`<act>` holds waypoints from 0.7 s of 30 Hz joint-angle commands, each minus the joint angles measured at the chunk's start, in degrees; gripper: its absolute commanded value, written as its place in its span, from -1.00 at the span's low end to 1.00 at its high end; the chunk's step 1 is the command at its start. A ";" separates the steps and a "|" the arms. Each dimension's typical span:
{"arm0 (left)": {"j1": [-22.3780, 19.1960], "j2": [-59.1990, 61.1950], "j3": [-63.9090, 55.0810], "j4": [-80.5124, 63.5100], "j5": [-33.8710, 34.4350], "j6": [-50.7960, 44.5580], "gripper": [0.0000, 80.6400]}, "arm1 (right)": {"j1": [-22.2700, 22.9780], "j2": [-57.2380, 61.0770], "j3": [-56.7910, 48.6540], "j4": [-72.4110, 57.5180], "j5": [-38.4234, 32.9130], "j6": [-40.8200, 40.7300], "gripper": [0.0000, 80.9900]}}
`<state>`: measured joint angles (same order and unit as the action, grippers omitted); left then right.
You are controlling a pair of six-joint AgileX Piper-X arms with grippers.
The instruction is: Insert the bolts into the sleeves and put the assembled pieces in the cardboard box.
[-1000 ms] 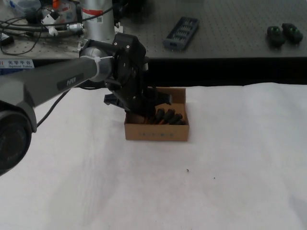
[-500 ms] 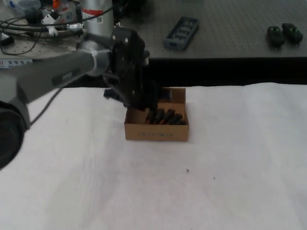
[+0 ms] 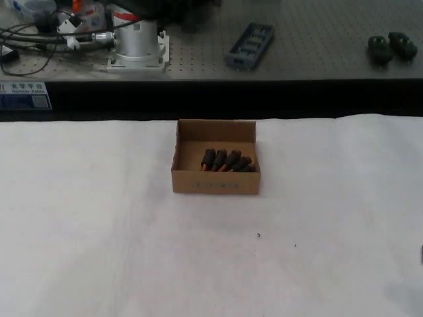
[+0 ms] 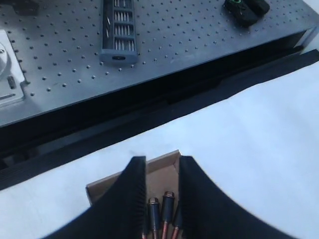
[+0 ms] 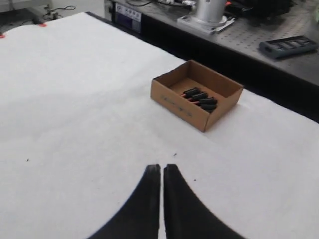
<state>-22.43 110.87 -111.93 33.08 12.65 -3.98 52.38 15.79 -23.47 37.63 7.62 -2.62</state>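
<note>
Black-sleeved red bolts (image 3: 227, 160) lie at five o'clock inside the brown cardboard box (image 3: 215, 182); the left gripper (image 4: 162, 160) gapes empty, and the right gripper (image 5: 162, 167) is pinched together, empty.

Blue label (image 3: 25, 99), print unreadable

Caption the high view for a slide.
Cardboard box holding a row of assembled pieces, on white cloth.

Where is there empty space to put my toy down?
The white cloth lies bare on both sides of the cardboard box and in front of it. Inside the box, the assembled pieces crowd one side. Cables clutter the back bench.
</note>
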 commanded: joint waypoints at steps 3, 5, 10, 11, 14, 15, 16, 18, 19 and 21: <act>1.09 -13.51 14.43 -5.33 -0.47 1.47 -0.58 | -0.23 -0.39 2.79 0.60 -5.22 -0.66 -0.92; 1.07 -18.87 22.65 -9.49 -1.61 1.47 -0.58 | -0.23 -0.39 4.93 0.60 -7.25 -0.66 -0.92; 1.07 -34.02 44.99 -23.76 -2.06 0.57 -0.58 | -0.23 -0.28 7.41 -1.73 -7.30 -1.11 -0.92; 1.07 -36.81 48.58 -26.01 -2.06 -0.25 -0.58 | -0.23 -0.28 7.49 -2.00 -6.98 -1.11 -0.92; 1.07 -46.40 60.84 -31.78 -2.06 -2.74 -0.58 | -0.23 -0.28 7.47 -2.00 -6.91 -1.11 -0.92; 1.07 -49.76 64.45 -33.08 -2.06 -3.10 -0.58 | -0.23 -0.28 7.47 -2.00 -6.91 -1.11 -0.92; 1.07 -53.12 67.82 -34.14 -2.06 -3.43 -0.58 | -0.23 -0.28 7.47 -2.00 -6.91 -1.11 -0.92; 1.07 -59.84 73.44 -35.29 -2.24 -3.43 -0.58 | -0.23 -0.28 7.47 -2.00 -6.91 -1.11 -0.92; 1.07 -63.07 76.25 -35.39 -2.93 -3.43 -0.58 | -0.23 -0.28 7.47 -2.00 -6.91 -1.11 -0.92; 1.07 -68.19 80.95 -35.39 -3.42 -3.43 -0.58 | -0.23 -0.28 7.47 -2.00 -6.91 -1.11 -0.92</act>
<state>-21.63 50.33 -37.70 -0.60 10.27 -6.61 52.38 15.79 -15.98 36.58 1.01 -3.43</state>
